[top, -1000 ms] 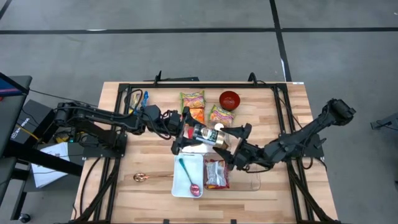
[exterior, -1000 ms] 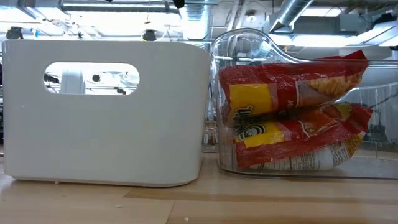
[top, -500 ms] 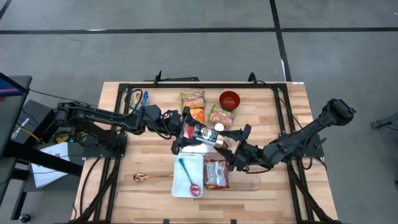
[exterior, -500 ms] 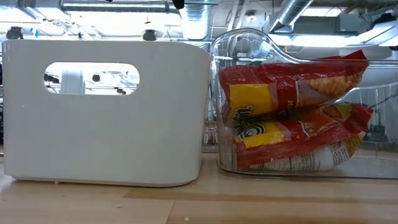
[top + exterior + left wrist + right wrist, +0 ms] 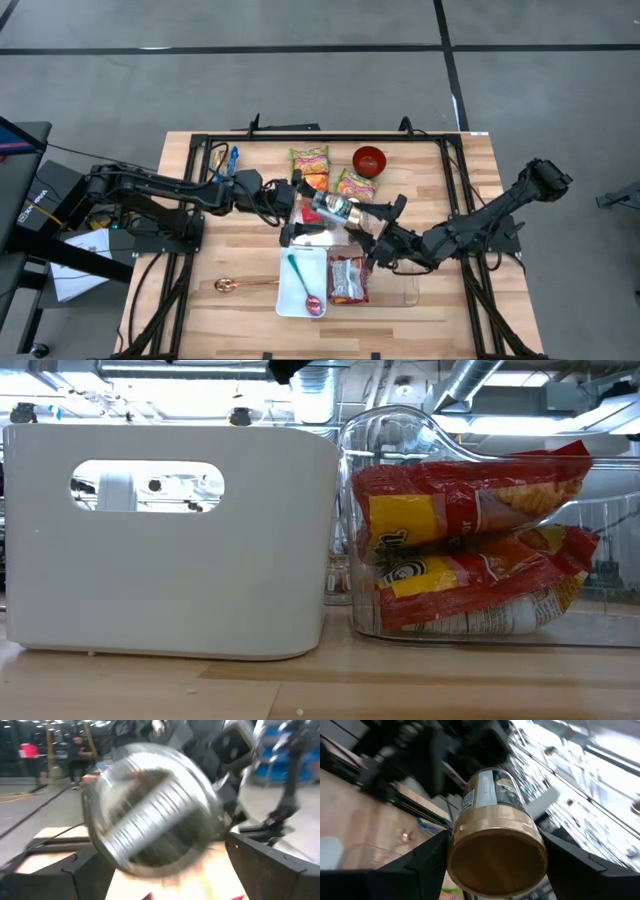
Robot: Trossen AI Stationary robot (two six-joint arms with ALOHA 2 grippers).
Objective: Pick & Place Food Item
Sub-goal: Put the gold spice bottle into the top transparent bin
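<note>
Gold-lidded jar (image 5: 338,209) mid-frame above white bin (image 5: 304,281), right gripper (image 5: 378,222) fingers clasping its lid end, left gripper (image 5: 296,210) spread loose around its base, noodle packets (image 5: 310,160) and red bowl (image 5: 369,159) behind, wooden table (image 5: 180,300)

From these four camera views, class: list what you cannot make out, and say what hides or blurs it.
- Jar: label unreadable, too small in the high view, motion-blurred in the left wrist view.
- White bin: contents hidden by its wall in the low view.
- Both arms: almost wholly out of sight in the low view, above its top edge.
</note>
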